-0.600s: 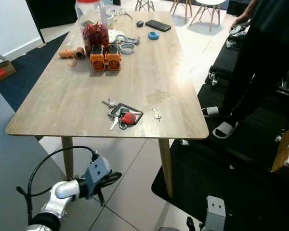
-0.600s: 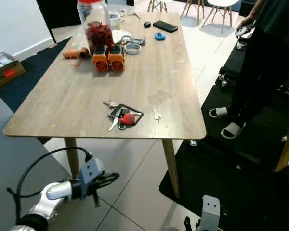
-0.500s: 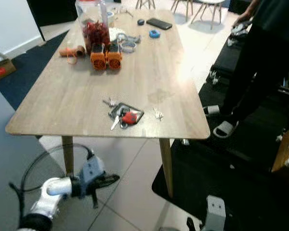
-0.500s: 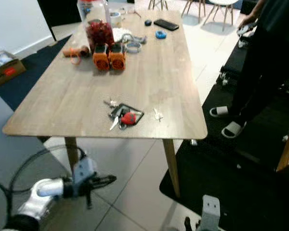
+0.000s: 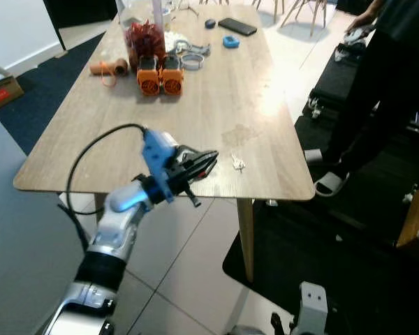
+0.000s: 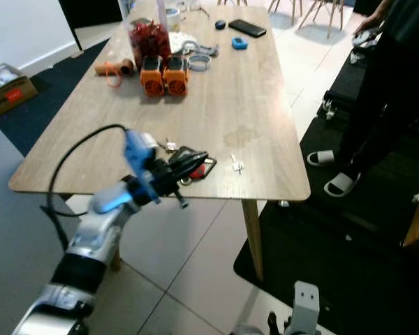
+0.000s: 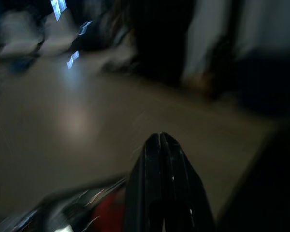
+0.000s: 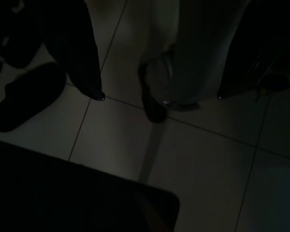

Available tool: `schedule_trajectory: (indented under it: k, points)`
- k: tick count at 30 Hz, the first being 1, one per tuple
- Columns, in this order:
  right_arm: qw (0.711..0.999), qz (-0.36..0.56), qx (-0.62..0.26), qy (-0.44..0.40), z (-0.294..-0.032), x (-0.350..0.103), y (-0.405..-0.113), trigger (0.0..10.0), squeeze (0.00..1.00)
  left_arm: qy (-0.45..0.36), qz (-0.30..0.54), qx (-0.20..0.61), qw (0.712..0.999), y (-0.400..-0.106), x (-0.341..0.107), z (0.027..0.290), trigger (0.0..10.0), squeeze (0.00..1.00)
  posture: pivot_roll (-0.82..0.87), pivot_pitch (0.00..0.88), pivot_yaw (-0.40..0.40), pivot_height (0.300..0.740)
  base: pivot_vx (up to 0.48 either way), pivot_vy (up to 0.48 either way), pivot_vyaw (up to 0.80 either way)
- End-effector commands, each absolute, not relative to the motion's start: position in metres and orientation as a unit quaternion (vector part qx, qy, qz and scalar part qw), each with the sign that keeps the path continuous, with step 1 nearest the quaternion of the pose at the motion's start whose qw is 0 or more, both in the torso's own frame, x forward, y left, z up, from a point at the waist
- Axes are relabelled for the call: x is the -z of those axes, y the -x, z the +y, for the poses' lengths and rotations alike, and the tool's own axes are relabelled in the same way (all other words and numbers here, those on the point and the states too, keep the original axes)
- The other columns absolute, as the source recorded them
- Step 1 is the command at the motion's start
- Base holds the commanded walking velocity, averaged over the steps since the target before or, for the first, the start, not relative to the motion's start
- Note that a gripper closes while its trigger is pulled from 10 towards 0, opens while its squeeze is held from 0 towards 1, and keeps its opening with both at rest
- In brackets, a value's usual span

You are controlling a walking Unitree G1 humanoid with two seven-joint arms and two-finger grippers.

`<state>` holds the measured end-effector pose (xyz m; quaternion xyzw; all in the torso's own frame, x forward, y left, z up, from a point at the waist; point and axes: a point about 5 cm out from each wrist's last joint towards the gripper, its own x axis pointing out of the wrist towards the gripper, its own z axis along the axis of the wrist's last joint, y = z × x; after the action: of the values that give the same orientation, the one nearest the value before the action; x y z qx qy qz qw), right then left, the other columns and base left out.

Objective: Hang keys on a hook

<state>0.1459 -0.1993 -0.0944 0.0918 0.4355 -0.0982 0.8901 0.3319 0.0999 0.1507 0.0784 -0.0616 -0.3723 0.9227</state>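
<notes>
Left gripper: we see it over the keys on the tabletop, fingers together.
Right gripper: hanging idle above floor tiles, fingers apart.

1. Both eye views are looking forward and down from above the near end of the wooden table, taking in its whole length and the tiled floor beside it.
2. The two are sharing that same table scene, only slightly offset sideways.
3. The left wrist view is sitting low and very near the table, blurred, facing along its surface past the closed black fingers.
4. The right wrist view is facing down at dim floor tiles.
</notes>
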Motion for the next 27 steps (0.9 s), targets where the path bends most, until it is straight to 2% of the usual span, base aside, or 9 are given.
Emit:
schedule_trajectory:
  k: [1, 8, 18, 19, 20, 21, 23, 25, 27]
  points:
    - [0.889, 0.436, 0.103, -0.094, -0.200, 0.096, -0.142, 10.0, 0.00, -0.114, -0.028, 0.326, 0.938, -0.336, -0.139, 0.103, 10.0, 0.00, 0.02, 0.082, 0.015, 0.740, 0.000, 0.000, 0.00]
    - [0.887, 0.439, 0.106, -0.096, -0.199, 0.097, -0.137, 10.0, 0.00, -0.110, -0.003, 0.171, 0.979, -0.352, -0.143, 0.123, 10.0, 0.00, 0.01, 0.091, 0.023, 0.740, 0.000, 0.000, 0.00]
    - [0.887, 0.439, 0.104, -0.095, -0.199, 0.097, -0.137, 10.0, 0.00, -0.091, 0.044, 0.123, 0.987, -0.359, -0.129, 0.142, 10.0, 0.04, 0.01, 0.097, 0.019, 0.740, 0.000, 0.000, 0.00]
    - [0.887, 0.439, 0.103, -0.095, -0.199, 0.097, -0.137, 10.0, 0.00, -0.084, 0.053, 0.122, 0.988, -0.358, -0.127, 0.143, 10.0, 0.49, 0.01, 0.097, 0.019, 0.740, 0.000, 0.000, 0.00]
    - [0.887, 0.439, 0.103, -0.094, -0.199, 0.097, -0.137, 10.0, 0.00, -0.080, 0.059, 0.122, 0.988, -0.358, -0.126, 0.143, 10.0, 0.49, 0.01, 0.097, 0.019, 0.740, 0.000, 0.000, 0.00]
    - [0.888, 0.439, 0.103, -0.094, -0.199, 0.097, -0.138, 10.0, 0.00, -0.074, 0.064, 0.124, 0.987, -0.358, -0.124, 0.143, 10.0, 0.90, 0.01, 0.097, 0.019, 0.740, 0.000, 0.000, 0.00]
    - [0.888, 0.439, 0.103, -0.094, -0.199, 0.097, -0.138, 10.0, 0.00, -0.071, 0.066, 0.124, 0.988, -0.357, -0.123, 0.143, 10.0, 0.90, 0.01, 0.097, 0.019, 0.740, 0.000, 0.000, 0.00]
    - [0.888, 0.439, 0.103, -0.093, -0.200, 0.097, -0.138, 10.0, 0.00, -0.033, 0.068, 0.146, 0.986, -0.355, -0.122, 0.137, 10.0, 0.79, 0.01, 0.093, 0.019, 0.740, 0.000, 0.000, 0.00]
    - [0.888, 0.439, 0.103, -0.093, -0.201, 0.097, -0.138, 10.0, 0.00, -0.016, 0.067, 0.158, 0.985, -0.354, -0.121, 0.135, 10.0, 0.79, 0.01, 0.093, 0.019, 0.740, 0.000, 0.000, 0.00]
